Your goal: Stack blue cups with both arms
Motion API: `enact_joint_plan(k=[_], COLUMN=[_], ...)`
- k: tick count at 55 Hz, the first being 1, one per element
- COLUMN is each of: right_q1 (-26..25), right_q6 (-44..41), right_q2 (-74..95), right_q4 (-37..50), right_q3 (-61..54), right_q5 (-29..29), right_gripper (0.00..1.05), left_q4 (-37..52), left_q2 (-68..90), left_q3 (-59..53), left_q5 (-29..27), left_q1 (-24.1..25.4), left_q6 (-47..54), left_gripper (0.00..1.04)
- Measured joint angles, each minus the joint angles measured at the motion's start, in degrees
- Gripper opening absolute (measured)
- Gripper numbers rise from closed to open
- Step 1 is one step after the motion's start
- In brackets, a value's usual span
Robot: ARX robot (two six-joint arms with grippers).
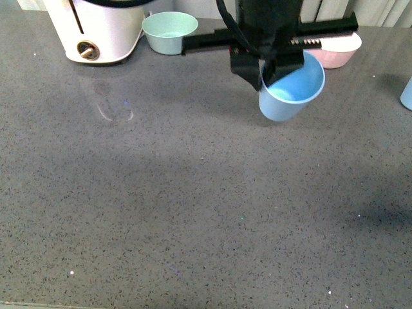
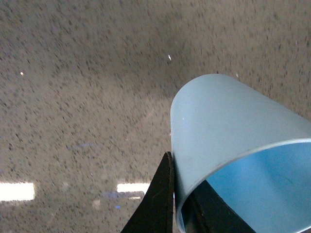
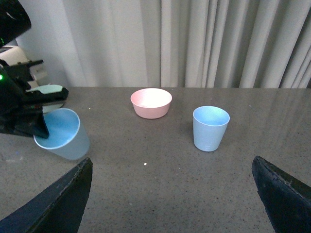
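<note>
My left gripper (image 1: pixel 267 72) is shut on the rim of a pale blue cup (image 1: pixel 291 90), holding it tilted above the grey counter. In the left wrist view one finger sits outside the blue cup's (image 2: pixel 228 145) wall and one inside. That held cup (image 3: pixel 62 133) also shows in the right wrist view. The other blue cup (image 3: pixel 210 128) stands upright on the counter ahead of my open right gripper (image 3: pixel 175 199), well apart from it. Only a sliver of this cup (image 1: pixel 407 94) shows at the right edge of the front view.
A pink bowl (image 1: pixel 336 50) stands behind the held cup, and a mint-green bowl (image 1: pixel 169 31) sits at the back beside a white appliance (image 1: pixel 103 29). Pale curtains (image 3: pixel 194 43) hang behind the counter.
</note>
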Motion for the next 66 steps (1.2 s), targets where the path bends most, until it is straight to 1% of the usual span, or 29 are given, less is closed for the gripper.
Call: enact_joint_plan(k=[6,24,57,58,59,61,62,66], right_q1=[0.00,0.00,0.00,0.00,0.00,0.00,0.00,0.00], right_q6=[0.02,0.00,0.00,0.00,0.02,0.02,0.00,0.00], right_q2=[0.00,0.00,0.00,0.00,0.00,0.00,0.00,0.00], right_q4=[0.00,0.00,0.00,0.00,0.00,0.00,0.00,0.00], right_q3=[0.00,0.00,0.00,0.00,0.00,0.00,0.00,0.00], right_q5=[-0.02,0.00,0.00,0.00,0.00,0.00,0.00,0.00], right_gripper=[0.96,0.96,0.96,0.96,0.96,0.96,0.96,0.96], left_q4=[0.00,-2.73,-2.03,-1.86,-1.57,-1.11,-0.92,-0.46], left_q2=[0.85,3.69,4.24,4.24,4.24,4.24,4.24,4.24], left_q3=[-0.55,1.90,1.95,1.95,1.95,1.95,1.95,1.95], left_q5=[0.46,-1.27,-0.68,-0.68,-0.68,-0.39,-0.39,-0.70], left_q1=[-0.90,-1.14,-1.18,-1.18,-1.18,-1.18,-1.18,-1.18], left_q6=[0.00,-0.70,-2.05,-2.21,-2.19,-2.21,-2.21,-2.19], left_gripper=[0.02,0.02,0.02,0.03,0.06,0.14,0.19,0.28])
